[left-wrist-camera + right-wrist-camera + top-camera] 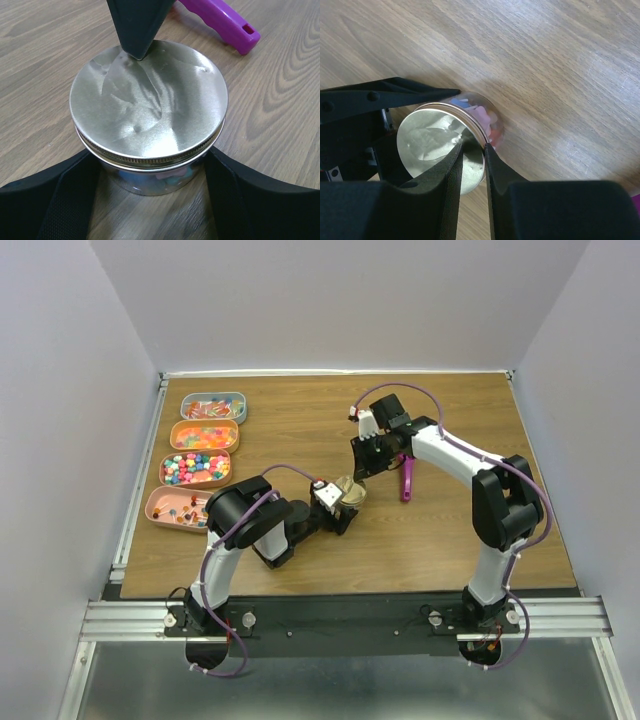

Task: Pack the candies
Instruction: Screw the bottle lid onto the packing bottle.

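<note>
holding jar between left fingers, spread wide and clamped — candies inside, more in trays. touching lid rim with right fingers, nearly closed; cannot tell if pinching. may skew lid or tip jar by pressing off-centre.

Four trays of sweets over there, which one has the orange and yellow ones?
The orange tray, second from the far end, holding orange-yellow gummies; its neighbours hold red wrapped pieces and pastel balls.
</note>
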Robot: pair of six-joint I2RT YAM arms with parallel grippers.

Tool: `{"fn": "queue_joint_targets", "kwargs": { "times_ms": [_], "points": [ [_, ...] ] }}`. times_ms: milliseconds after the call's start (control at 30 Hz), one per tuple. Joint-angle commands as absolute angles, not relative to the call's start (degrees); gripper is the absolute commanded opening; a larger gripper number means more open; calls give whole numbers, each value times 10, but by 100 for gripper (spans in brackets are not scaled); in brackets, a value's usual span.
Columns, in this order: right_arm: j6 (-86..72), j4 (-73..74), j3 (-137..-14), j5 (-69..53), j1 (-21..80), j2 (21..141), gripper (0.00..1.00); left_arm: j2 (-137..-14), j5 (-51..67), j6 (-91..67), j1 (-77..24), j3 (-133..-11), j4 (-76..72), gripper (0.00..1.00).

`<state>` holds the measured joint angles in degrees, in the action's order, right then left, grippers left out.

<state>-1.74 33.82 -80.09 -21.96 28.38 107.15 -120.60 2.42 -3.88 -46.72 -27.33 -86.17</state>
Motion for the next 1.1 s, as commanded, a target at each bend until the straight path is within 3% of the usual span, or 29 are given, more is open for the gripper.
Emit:
{"fn": "queue_joint_targets", "kwargs": {
  "times_ms": [0, 167, 400, 667, 1067],
  "points": [
    [-6, 358, -797, -248, 289, 1085, 29, -1241, 47, -57, -468, -262, -1198, 81],
    [-32, 358, -754, -200, 309, 1063, 26, -1241, 44, -57, -468, -262, -1199, 81],
    [-152, 358, -690, -92, 392, 1027, 25, -1241, 41, -57, -468, -262, -1198, 81],
    [-307, 338, -604, -33, 411, 980, 22, -1239, 42, -58, -468, -262, -1198, 81],
    [-345, 322, -565, -59, 411, 920, 23, -1241, 41, -59, -468, -262, -1198, 81]
  ]
}}
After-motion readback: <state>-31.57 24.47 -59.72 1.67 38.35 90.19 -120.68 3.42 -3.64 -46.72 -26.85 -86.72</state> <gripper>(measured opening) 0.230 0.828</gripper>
